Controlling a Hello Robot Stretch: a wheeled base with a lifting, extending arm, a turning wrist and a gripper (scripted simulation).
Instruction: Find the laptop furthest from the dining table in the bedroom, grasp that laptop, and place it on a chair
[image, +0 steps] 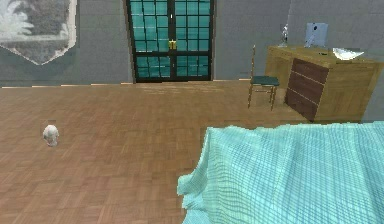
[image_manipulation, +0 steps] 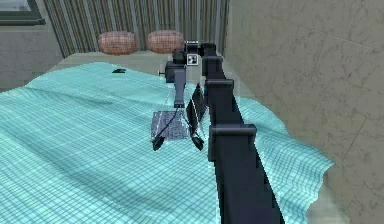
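Wood floor (image: 130, 120), teal glazed doors (image: 170, 40), dresser (image: 330, 85), bed (image: 290, 175), perhaps tapestry (image: 38, 28).

Forward view: angled somewhat down, facing across the wood floor (image: 120, 120) to the glass doors (image: 170, 40) in the far wall, with a chair (image: 264, 84) right of centre. Arm side view: close in, looking along the arm (image_manipulation: 240, 150) over the bed (image_manipulation: 90, 130) toward the far pillows (image_manipulation: 118, 42). Shared: the bed, near right in the forward view.
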